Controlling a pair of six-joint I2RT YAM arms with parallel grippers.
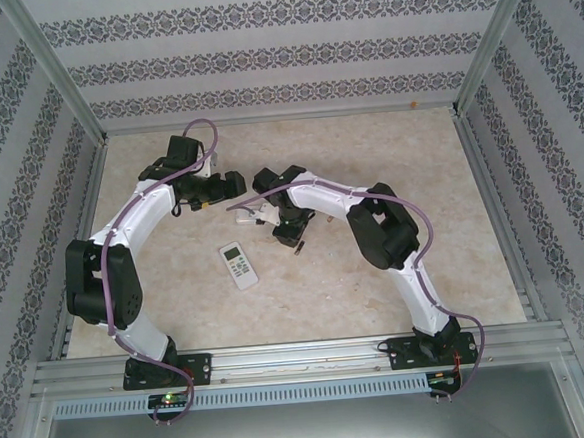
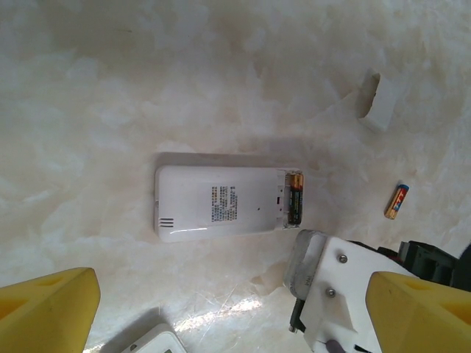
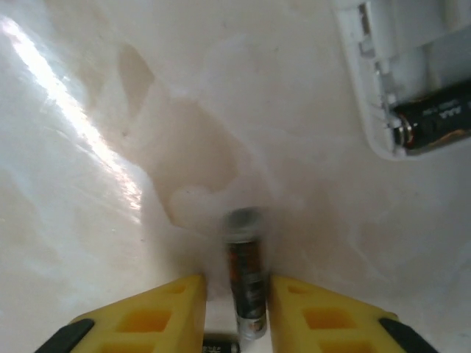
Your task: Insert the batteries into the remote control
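Left white-shelled arm (image 1: 136, 214) and right white-shelled arm (image 1: 422, 290): black joint housings, black base plates on the aluminium rail (image 1: 302, 357). Mauve cable (image 1: 201, 122) along each arm above the rail. Gripper fingers (image 3: 165, 316): yellow moulded blocks, recessed pockets. White wrist bracket (image 2: 346, 290), silver screws (image 2: 342, 258).

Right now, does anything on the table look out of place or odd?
Nothing looks damaged. The remote lies face down, compartment open: a seated battery fills one slot, the other is empty. A loose battery lies on the table beyond that end, and a small white piece, possibly the cover, lies apart.
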